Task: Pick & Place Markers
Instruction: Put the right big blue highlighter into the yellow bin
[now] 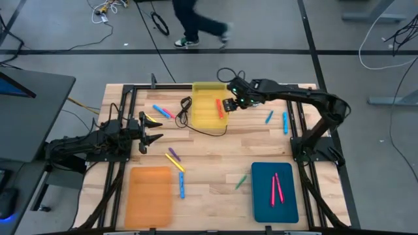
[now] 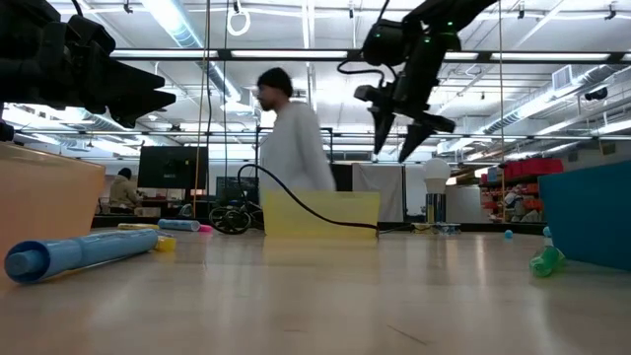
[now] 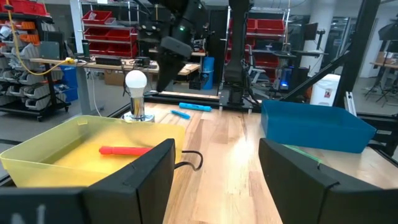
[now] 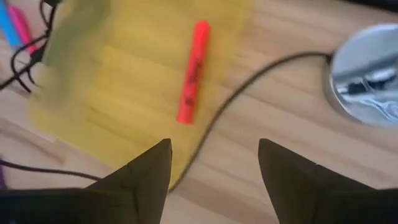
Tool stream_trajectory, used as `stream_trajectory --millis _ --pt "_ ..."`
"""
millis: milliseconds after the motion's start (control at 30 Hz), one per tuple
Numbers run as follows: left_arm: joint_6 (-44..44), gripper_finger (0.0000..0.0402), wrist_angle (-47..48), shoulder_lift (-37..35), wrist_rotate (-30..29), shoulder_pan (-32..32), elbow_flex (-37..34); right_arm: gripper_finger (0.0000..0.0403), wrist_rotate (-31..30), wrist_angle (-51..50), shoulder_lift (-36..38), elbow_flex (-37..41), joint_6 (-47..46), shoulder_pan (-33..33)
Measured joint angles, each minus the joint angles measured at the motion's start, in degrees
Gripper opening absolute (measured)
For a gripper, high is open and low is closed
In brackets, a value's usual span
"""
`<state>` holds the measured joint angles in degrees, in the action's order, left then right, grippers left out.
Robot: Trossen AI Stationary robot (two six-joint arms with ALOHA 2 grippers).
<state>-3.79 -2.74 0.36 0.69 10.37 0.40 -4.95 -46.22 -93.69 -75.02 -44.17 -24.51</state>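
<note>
A red marker (image 4: 193,71) lies flat in the yellow tray (image 1: 204,111), also seen in the high view as the red marker (image 1: 219,108). My right gripper (image 1: 228,104) hangs open above the tray's right edge, raised well off the table (image 2: 409,123), and holds nothing. Two pink markers (image 1: 276,187) lie in the teal tray (image 1: 261,196). Other markers lie loose on the table: blue and pink (image 1: 161,111), purple and yellow (image 1: 174,158), blue (image 1: 181,186), green (image 1: 241,181), two blue (image 1: 277,119). My left gripper (image 1: 155,130) waits open at the table's left.
An orange tray (image 1: 150,194) sits at the near left. A black cable (image 1: 196,127) loops across the yellow tray's near side. A silver lamp base (image 4: 367,74) stands by the tray's far right corner. A person walks past beyond the table's far edge (image 1: 196,26).
</note>
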Motion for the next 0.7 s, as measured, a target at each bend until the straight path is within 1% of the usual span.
stream_trajectory --millis 167,333,700 --pt "0.0 0.0238 0.0 0.0 0.0 0.0 0.0 0.0240 0.0 -0.5 5.5 6.5 -3.0 -0.2" --pt "0.0 0.0238 0.0 0.0 0.0 0.0 0.0 0.0240 -0.1 -2.8 10.7 11.3 -4.9 -0.3" --pt "0.0 0.0238 0.0 0.0 0.0 0.0 0.0 0.0240 -0.3 -7.4 19.1 16.8 -5.3 -3.2"
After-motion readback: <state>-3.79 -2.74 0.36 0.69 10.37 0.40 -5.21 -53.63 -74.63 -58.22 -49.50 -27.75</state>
